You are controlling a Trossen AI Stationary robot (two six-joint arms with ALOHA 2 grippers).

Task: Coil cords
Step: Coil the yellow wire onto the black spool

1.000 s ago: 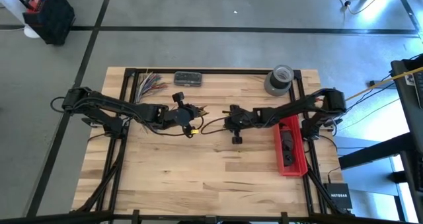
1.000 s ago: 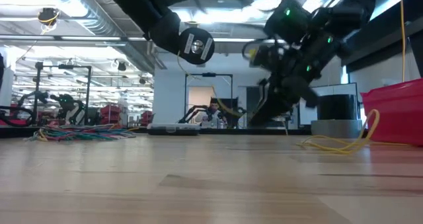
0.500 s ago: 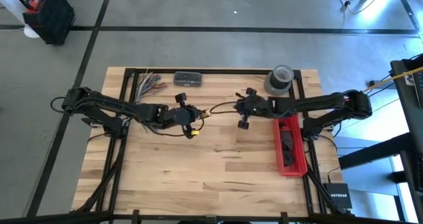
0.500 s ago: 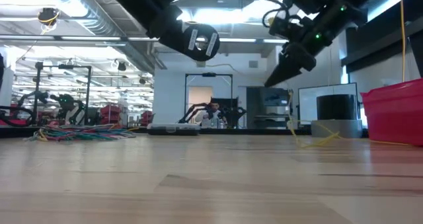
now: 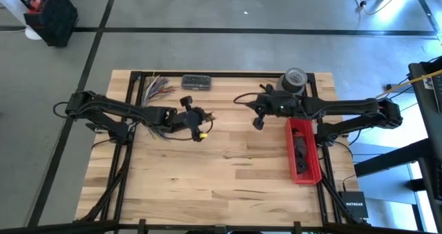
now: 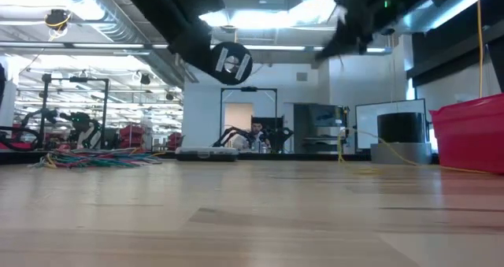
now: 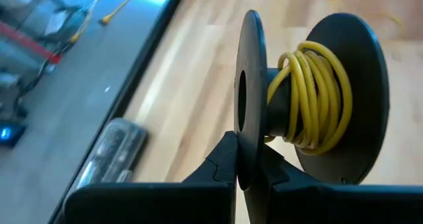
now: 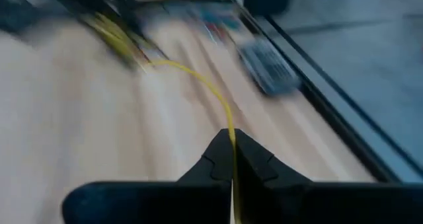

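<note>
Low view: wooden table [image 6: 236, 220], workshop behind; right end effector [image 8: 231, 159] grips cord [image 8: 198, 78].

My high camera looks straight down on the whole table [image 5: 221, 172]. My low camera sits at tabletop level, facing across into the room. Both wrist cameras look close along their fingers; each shares the wooden tabletop with the overhead view.
</note>
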